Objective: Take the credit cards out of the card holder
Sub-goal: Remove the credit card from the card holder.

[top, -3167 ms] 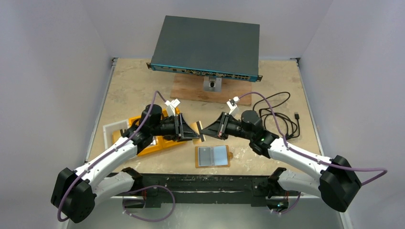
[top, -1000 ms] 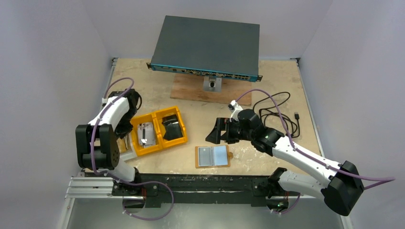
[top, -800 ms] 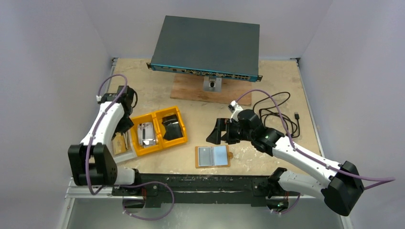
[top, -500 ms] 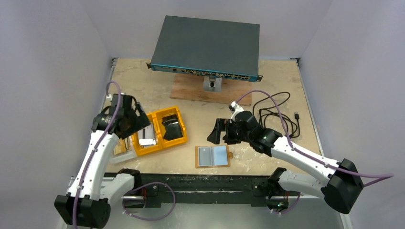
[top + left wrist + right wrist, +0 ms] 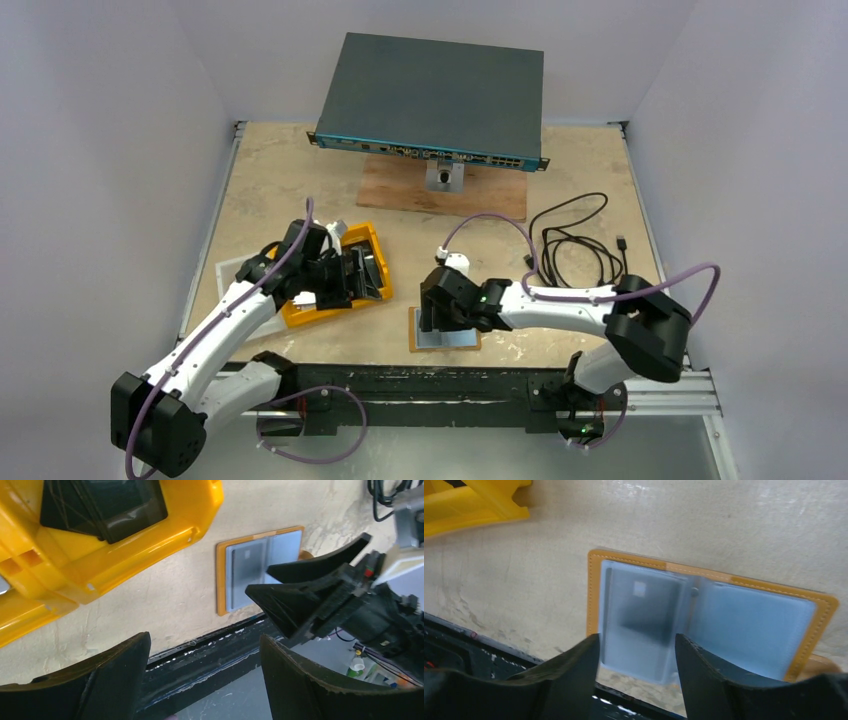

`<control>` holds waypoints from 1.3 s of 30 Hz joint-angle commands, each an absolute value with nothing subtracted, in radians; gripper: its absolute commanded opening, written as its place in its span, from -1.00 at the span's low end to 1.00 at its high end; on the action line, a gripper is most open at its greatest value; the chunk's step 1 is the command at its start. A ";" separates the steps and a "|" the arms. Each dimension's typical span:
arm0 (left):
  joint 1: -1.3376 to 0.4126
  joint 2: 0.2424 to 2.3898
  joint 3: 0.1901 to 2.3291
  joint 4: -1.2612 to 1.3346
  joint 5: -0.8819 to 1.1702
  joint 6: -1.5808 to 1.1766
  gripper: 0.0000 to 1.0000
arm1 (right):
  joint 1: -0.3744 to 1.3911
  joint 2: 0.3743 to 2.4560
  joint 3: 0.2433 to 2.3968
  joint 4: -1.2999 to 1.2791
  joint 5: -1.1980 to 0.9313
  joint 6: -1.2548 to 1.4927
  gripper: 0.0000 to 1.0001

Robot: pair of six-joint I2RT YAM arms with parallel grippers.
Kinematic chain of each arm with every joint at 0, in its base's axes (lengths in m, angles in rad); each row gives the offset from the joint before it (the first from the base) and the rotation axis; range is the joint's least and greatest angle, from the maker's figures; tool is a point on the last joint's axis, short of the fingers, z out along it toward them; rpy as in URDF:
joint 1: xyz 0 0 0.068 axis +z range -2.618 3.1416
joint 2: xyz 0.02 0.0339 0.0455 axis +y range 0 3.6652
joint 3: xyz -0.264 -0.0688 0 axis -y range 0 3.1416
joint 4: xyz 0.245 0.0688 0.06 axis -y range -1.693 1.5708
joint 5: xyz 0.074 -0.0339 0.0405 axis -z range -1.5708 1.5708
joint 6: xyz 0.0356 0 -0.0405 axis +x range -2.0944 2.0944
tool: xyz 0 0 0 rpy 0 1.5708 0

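Observation:
The card holder (image 5: 594, 580) lies open and flat near the table's front edge, tan-rimmed, and also shows in the top view (image 5: 466, 341) and left wrist view (image 5: 220, 580). Grey credit cards sit in its clear pockets: one with a chip on the left (image 5: 639, 610), a paler one on the right (image 5: 754, 625). My right gripper (image 5: 636, 647) is low over the left pocket, open, its fingers astride that card's near edge. In the top view the right gripper (image 5: 432, 318) hides much of the holder's back half. My left gripper (image 5: 355, 275) hangs open and empty over the yellow tray.
The yellow compartment tray (image 5: 300, 315) holds dark and silver items left of the holder. A white lid (image 5: 235, 270) lies beside it. A network switch (image 5: 430, 95) on a wooden board (image 5: 400, 195) stands at the back. A black cable (image 5: 580, 245) coils at right.
My left arm swung in from the far left to above the yellow tray, its jaws opening. My right gripper dropped down and left onto the card holder, its jaws narrowing.

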State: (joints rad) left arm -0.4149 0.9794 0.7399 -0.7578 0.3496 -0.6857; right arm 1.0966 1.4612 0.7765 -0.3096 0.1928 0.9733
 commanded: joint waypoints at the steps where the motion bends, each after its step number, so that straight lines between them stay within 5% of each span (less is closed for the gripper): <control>1: -0.420 0.975 0.734 -0.676 0.424 -0.665 0.59 | 1.115 1.529 0.885 -0.349 0.284 1.036 0.04; 7: -0.434 0.971 0.722 -0.644 0.424 -0.696 0.59 | 1.115 1.573 0.915 -0.430 0.313 1.042 -0.09; 27: -0.581 1.113 0.745 -0.563 0.362 -0.772 0.59 | 1.109 1.610 0.860 -0.331 0.217 0.980 -0.07; 35: -0.641 1.187 0.718 -0.473 0.376 -0.827 0.54 | 1.049 1.550 0.721 -0.201 0.129 0.998 -0.53; 39: -0.659 1.235 0.699 -0.414 0.387 -0.857 0.25 | 1.032 1.537 0.682 -0.165 0.099 0.997 -0.71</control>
State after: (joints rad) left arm -0.6395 1.2022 0.7204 -0.5159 0.3698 -0.8131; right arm 1.0451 1.5303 0.7387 -0.1997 0.1360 0.9943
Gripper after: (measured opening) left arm 0.695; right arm 0.179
